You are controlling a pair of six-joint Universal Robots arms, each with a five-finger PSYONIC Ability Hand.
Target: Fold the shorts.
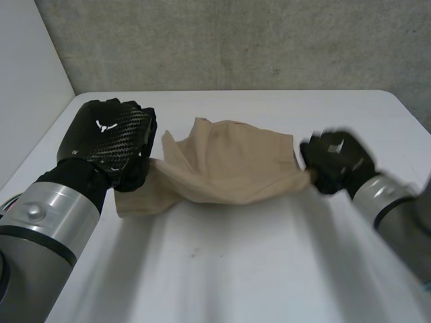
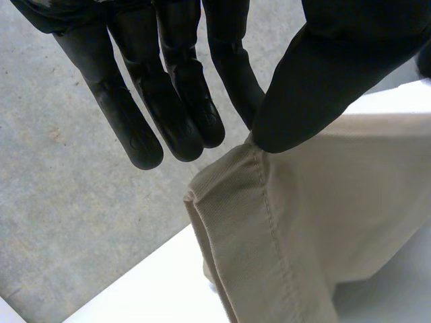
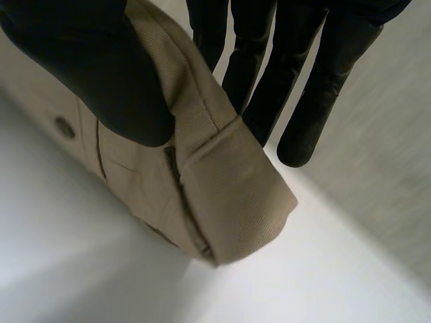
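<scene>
Beige shorts [image 1: 229, 168] are stretched between the two hands over the far half of the white table [image 1: 269, 269], with a grey concrete wall [image 1: 236, 40] behind. The cloth sags in the middle and is bunched into loose folds, and its upper edge stands up in a peak. One corner trails on the table below the left hand [image 1: 111, 145]. Left hand, wrist view [image 2: 337, 67]: the thumb pinches a stitched hem of the shorts [image 2: 303, 202] against one finger, and the other fingers [image 2: 135, 114] are straight and off the cloth. Right hand [image 1: 337, 161], wrist view [image 3: 87, 74]: the thumb presses a doubled, folded-over edge of the shorts [image 3: 229, 195] against the straight fingers [image 3: 289, 81] behind it. A small dark button [image 3: 64, 126] sits on the fabric near the thumb. The dark line along the fold is possibly a zip, but the view is poor. The weave is fine-ribbed and plain, with no print.
</scene>
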